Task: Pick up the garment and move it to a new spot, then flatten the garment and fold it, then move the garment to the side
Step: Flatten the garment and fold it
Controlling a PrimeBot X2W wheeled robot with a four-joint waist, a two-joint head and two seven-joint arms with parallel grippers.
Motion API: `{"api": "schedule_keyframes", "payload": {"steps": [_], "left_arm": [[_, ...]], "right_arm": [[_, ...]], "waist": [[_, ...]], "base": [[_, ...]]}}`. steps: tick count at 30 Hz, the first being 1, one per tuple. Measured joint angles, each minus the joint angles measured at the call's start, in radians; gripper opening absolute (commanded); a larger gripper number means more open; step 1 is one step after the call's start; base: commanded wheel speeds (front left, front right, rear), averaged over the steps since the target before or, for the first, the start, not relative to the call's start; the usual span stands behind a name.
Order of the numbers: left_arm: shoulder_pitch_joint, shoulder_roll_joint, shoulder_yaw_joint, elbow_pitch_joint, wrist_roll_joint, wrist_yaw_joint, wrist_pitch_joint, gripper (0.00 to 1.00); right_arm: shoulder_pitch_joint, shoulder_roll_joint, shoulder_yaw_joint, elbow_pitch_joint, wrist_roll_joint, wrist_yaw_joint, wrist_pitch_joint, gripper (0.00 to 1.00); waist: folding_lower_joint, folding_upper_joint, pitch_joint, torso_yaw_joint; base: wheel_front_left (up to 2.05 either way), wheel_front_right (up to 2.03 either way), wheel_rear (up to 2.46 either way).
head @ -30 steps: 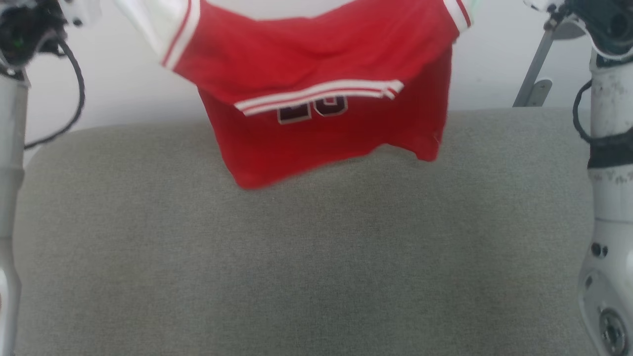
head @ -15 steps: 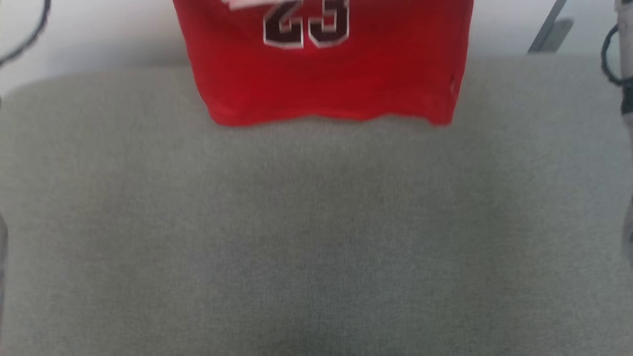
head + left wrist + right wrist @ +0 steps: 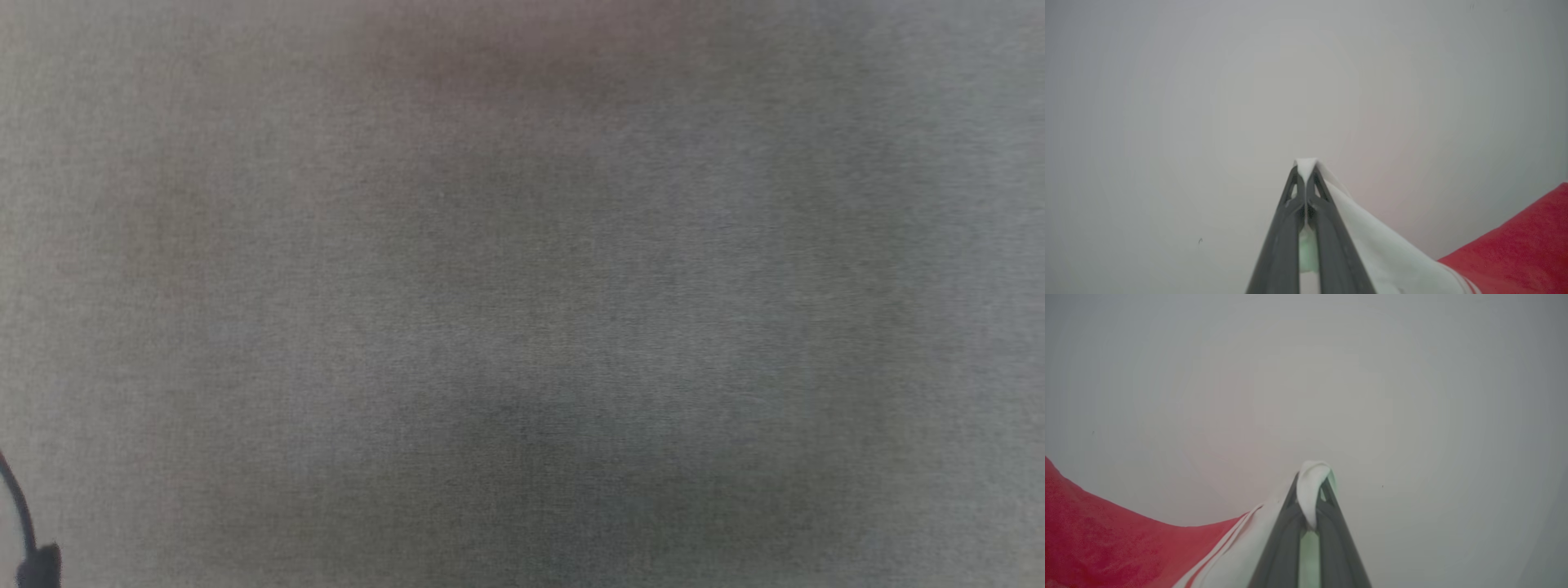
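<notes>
Left wrist view: the left gripper has its dark fingers pressed together on a white corner of the garment. A small tuft of white pokes out past the tips. From the pinch the white panel slopes away to the right, crosses thin red stripes and becomes red cloth at the lower right corner. Behind it is a plain pale background, too featureless to identify.

Right wrist view: the right gripper is clamped on another white fold, which loops over the fingertips and down between the fingers. The white panel runs off to the left, edged by thin red-and-white stripes, then red cloth at the lower left. So the garment is held up by its two white ends, slung between the grippers, right of the left one and left of the right one.

Head view: grey woven fabric is seen close and soft-focused, with a faint reddish cast at the far middle and a darker patch near the centre. A dark cable curls in at the near left corner. Half a second ago the red hem with its number hung across the far part of this view, over the grey surface's far edge and a pale wall. The whole picture has shifted since, so the camera has moved.
</notes>
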Motion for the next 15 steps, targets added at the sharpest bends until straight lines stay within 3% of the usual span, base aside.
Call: {"api": "schedule_keyframes", "payload": {"steps": [5, 10, 15], "left_arm": [[0.067, -0.007, -0.061, 0.081, -0.029, -0.005, 0.014, 0.0], [0.174, -0.02, -0.112, 0.16, -0.102, -0.005, 0.151, 0.0], [0.293, -0.017, -0.146, 0.184, -0.185, -0.005, 0.314, 0.0]], "right_arm": [[0.061, 0.01, 0.047, 0.069, 0.111, 0.0, 0.012, 0.0], [0.175, 0.005, 0.137, 0.077, 0.267, 0.0, 0.139, 0.0], [0.308, -0.036, 0.211, -0.01, 0.433, 0.0, 0.279, 0.0]], "waist": [[0.0, 0.0, 0.015, 0.018], [0.0, 0.0, -0.004, 0.029], [0.0, 0.0, -0.044, 0.036]], "base": [[0.0, 0.0, 0.0], [0.0, 0.0, 0.0], [0.0, 0.0, 0.0]]}}
